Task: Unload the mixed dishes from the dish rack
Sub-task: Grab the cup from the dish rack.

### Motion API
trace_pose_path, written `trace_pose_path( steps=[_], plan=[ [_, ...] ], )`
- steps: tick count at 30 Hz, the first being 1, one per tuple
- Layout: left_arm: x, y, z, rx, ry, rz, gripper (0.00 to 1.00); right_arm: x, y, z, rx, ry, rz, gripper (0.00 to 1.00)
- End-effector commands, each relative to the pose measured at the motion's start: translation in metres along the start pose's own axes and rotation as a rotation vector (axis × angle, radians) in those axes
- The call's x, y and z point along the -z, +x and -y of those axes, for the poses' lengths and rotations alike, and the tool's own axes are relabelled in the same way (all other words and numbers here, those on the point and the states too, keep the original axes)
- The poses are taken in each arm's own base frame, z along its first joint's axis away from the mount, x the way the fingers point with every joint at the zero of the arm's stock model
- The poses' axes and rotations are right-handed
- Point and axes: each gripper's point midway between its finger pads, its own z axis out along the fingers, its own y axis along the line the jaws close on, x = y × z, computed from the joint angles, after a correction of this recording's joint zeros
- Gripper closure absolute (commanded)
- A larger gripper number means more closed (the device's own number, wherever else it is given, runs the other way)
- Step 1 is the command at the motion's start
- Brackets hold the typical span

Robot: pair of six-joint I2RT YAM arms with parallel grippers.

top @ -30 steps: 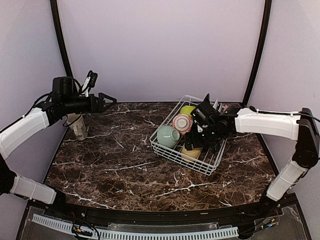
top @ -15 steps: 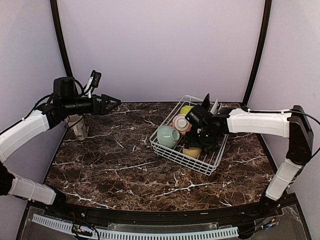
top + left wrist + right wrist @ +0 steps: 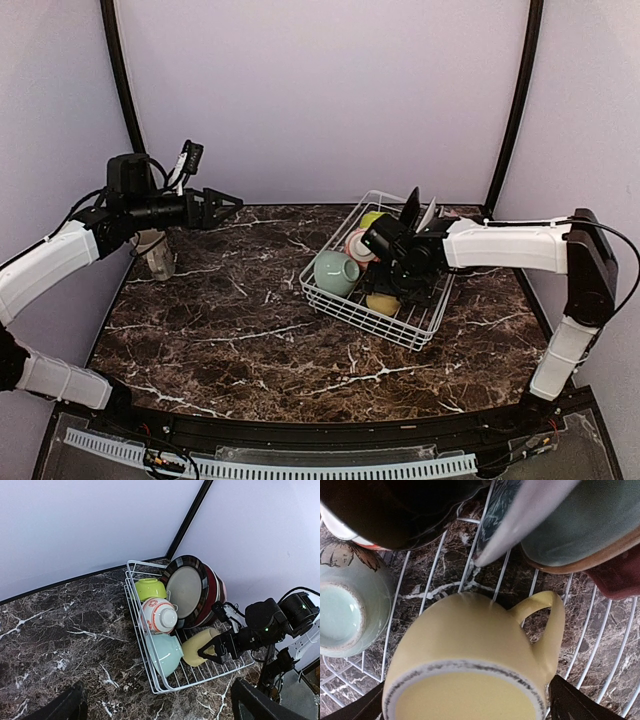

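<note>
Top external shows one beige mug [image 3: 157,256] out on the tabletop [image 3: 250,330]; the dish rack [image 3: 360,319] still holds bowls [image 3: 165,652], plates [image 3: 187,590] and a yellow mug [image 3: 470,645], which the open right fingers [image 3: 570,700] straddle. Left fingers [image 3: 215,207] hang open, empty.

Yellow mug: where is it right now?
In the overhead view the yellow mug lies on its side in the dish rack, at its near edge, just right of the mint bowl.

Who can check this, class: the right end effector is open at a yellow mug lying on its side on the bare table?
Only the place is wrong: the yellow mug lies on its side in the dish rack, as the right wrist view shows; the right end effector is open at it.
</note>
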Motion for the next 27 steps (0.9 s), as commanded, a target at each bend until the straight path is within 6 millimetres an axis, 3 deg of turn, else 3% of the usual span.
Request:
trace_pose_path(
  steps=[1, 14, 27],
  plan=[
    [0.005, -0.002, 0.009, -0.023, 0.017, 0.017, 0.01, 0.002, -0.019, -0.015, -0.047, -0.04, 0.085, 0.01],
    [0.0, 0.002, 0.006, -0.01, 0.018, -0.001, 0.01, -0.011, -0.027, -0.009, -0.135, -0.013, 0.14, 0.02],
    [-0.003, 0.006, 0.001, -0.004, 0.002, -0.012, 0.01, -0.012, -0.019, 0.0, -0.154, -0.013, 0.138, 0.14]
  ],
)
